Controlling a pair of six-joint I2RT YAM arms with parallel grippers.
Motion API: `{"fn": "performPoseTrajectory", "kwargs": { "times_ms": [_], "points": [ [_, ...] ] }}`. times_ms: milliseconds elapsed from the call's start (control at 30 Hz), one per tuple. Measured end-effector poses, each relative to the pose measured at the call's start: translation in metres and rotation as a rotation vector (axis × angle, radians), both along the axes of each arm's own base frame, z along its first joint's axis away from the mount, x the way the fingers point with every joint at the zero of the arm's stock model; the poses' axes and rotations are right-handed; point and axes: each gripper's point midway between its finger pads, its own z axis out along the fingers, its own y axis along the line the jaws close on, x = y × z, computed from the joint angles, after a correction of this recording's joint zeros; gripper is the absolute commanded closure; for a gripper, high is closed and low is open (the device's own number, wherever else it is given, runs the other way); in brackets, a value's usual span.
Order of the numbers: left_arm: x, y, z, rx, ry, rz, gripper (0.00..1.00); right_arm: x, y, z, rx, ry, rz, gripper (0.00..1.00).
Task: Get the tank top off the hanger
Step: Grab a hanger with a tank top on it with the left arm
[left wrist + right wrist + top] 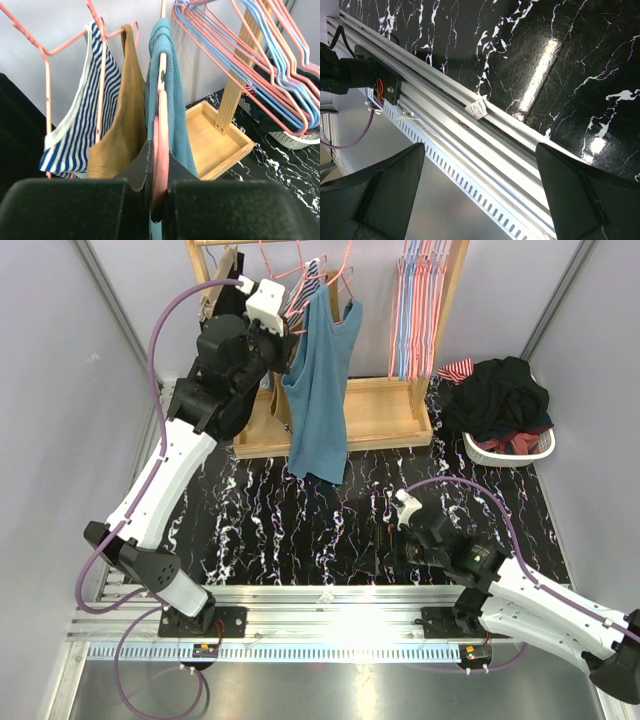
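Left arm (160, 480) is reaching up and away toward 12 o'clock, into the wooden rack (385, 410) that is standing at the far edge of the black marbled table (270, 530). Left gripper (159, 172) is pinching together on the pink hanger (161, 85), low on its wire, with both dark fingers (140, 170) pressing against it. In the wrist view, a blue-and-white striped top (80, 130) is hanging at 9 o'clock of the gripper, and a tan top (122, 125) is hanging just beside it, between the stripes and the held hanger. The teal tank top (320, 390) is draping over that same pink hanger. It is hanging down in front of the rack's tray, its hem reaching over the far part of the table, roughly at 12 o'clock from the table's middle. Both shoulder straps are sitting on the hanger. Right gripper (480, 150) is hovering low over the near edge of the table at about 5 o'clock, its jaws standing wide apart and holding nothing. Below it, the aluminium rail (470, 140) is running diagonally, with a small white tag (476, 109) lying on it. A bunch of spare pink and blue hangers (415, 310) is hanging at the right end of the rack. At 2 o'clock, a white basket (535, 452) is holding a heap of dark clothes (500, 390).
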Motion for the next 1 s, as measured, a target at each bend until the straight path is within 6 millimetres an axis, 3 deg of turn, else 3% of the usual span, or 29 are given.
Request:
{"fn": "performPoseTrajectory", "kwargs": {
  "times_ms": [500,567,633,733,1000],
  "points": [
    [-0.010,0.005,-0.017,-0.021,-0.014,-0.001,1.00,0.001,0.001,0.000,0.001,0.000,0.002,0.00],
    [-0.011,0.005,-0.012,-0.028,-0.018,-0.001,0.92,0.001,0.001,0.000,0.001,-0.001,0.001,0.00],
    [-0.009,0.003,-0.003,-0.034,-0.021,-0.002,0.72,0.001,0.001,0.000,0.001,-0.001,0.001,0.00],
    [-0.011,0.002,0.009,-0.044,-0.029,-0.010,0.58,0.000,0.001,-0.001,0.003,-0.001,0.001,0.01],
    [-0.015,-0.008,0.005,0.012,0.079,-0.071,0.45,-0.002,-0.002,-0.011,-0.009,0.015,-0.003,0.00]
  ]
}}
